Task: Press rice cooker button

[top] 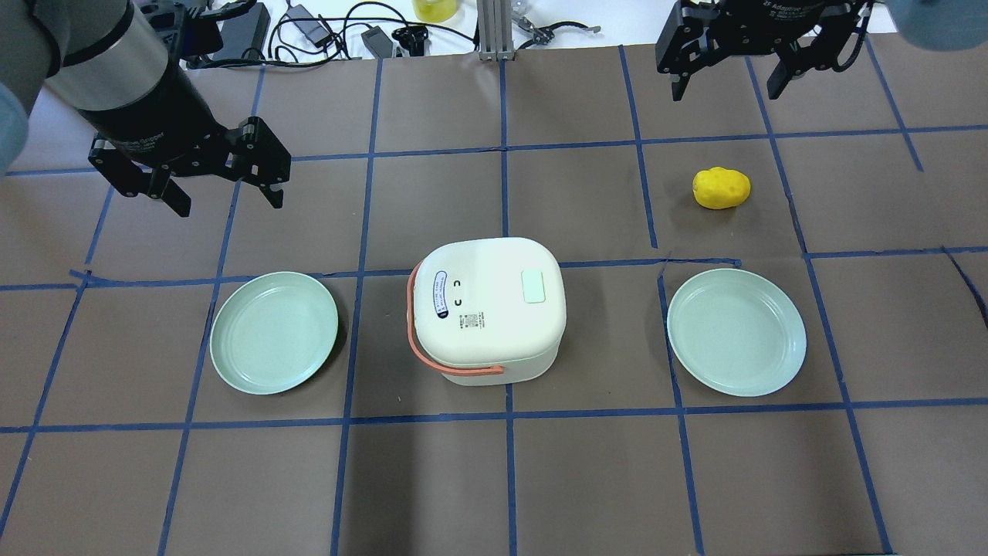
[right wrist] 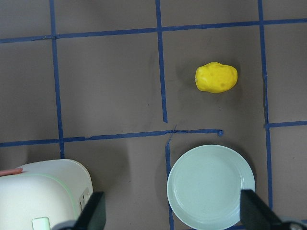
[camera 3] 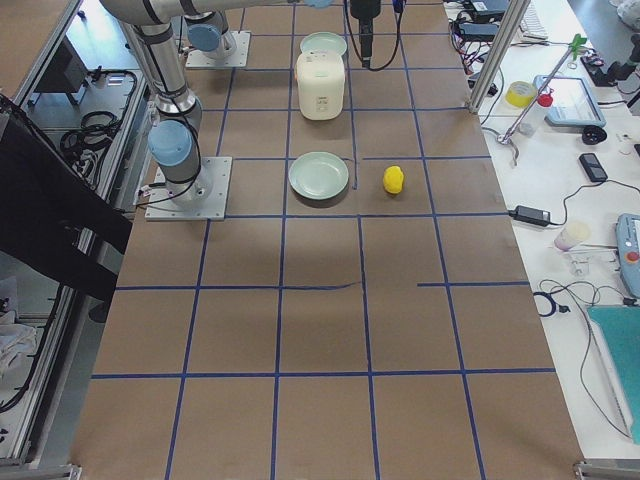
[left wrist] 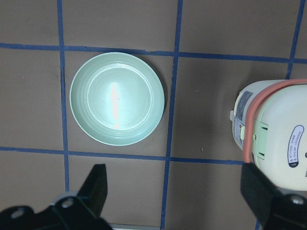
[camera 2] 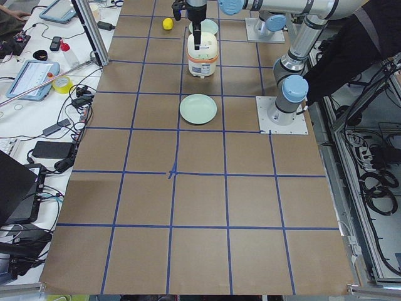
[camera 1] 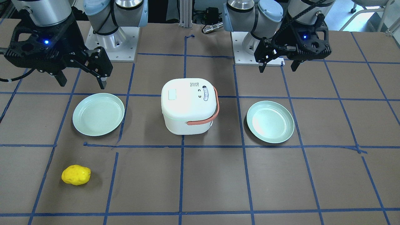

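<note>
i see the left gripper (top: 230, 202) and right gripper (top: 725, 93) both spread apart, well away from the white orange-handled rice cooker (top: 486, 309).

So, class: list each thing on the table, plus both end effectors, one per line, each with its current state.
Rice cooker: upright, lid shut.
Lid button: untouched.
Handle: folded down.
Left plate: empty.
Right plate: empty.
Yellow toy food: lying loose, not gripped.
Left end effector: open, holding nothing.
Right end effector: open, holding nothing.
</note>
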Available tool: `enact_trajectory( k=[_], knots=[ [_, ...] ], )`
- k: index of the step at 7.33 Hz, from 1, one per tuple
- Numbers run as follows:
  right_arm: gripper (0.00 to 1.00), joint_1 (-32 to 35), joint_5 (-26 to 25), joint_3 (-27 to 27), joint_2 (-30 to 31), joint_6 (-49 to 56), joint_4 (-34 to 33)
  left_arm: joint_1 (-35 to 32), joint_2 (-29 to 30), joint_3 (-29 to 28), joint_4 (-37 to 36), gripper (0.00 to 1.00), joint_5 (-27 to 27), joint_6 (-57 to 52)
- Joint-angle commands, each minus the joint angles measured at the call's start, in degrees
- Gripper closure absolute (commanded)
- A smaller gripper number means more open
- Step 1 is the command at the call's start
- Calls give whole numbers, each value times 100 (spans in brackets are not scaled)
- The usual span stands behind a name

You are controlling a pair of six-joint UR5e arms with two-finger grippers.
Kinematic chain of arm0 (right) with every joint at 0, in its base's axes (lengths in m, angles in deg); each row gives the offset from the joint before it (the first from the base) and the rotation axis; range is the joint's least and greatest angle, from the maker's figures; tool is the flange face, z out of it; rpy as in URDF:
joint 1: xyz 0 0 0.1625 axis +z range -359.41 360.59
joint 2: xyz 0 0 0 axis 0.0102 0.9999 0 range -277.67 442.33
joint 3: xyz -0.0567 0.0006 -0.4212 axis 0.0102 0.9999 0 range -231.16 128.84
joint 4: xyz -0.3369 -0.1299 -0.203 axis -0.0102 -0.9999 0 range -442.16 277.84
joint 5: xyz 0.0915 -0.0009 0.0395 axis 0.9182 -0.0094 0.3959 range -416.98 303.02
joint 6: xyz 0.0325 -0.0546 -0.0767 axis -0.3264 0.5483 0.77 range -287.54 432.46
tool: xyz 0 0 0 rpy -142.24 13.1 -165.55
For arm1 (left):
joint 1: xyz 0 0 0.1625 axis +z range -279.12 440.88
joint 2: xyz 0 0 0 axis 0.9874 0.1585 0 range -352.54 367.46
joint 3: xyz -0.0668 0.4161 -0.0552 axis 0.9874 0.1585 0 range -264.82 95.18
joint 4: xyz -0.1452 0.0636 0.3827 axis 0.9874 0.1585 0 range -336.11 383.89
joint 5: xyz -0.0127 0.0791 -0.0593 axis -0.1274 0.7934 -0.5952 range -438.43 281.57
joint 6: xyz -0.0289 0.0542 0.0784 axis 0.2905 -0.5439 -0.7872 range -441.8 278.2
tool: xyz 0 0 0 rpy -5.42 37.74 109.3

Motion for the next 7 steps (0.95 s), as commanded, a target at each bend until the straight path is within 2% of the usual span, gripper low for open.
enact_trajectory(
  k=[1,2,4,5,6,7],
  knots=[
    [35,26,38,-20,0,0,140,0,0,0,0,0,0,-2],
    [61,43,195,-29,9,0,255,0,0,0,0,0,0,-2],
    [83,410,328,-160,-70,-78,422,0,0,0,0,0,0,-2],
    [91,717,337,-431,-88,-96,388,0,0,0,0,0,0,-2],
    [95,842,355,-677,-105,-323,353,0,0,0,0,0,0,-2],
    [97,991,494,-897,-175,-847,48,0,0,0,0,0,0,-2]
  ],
)
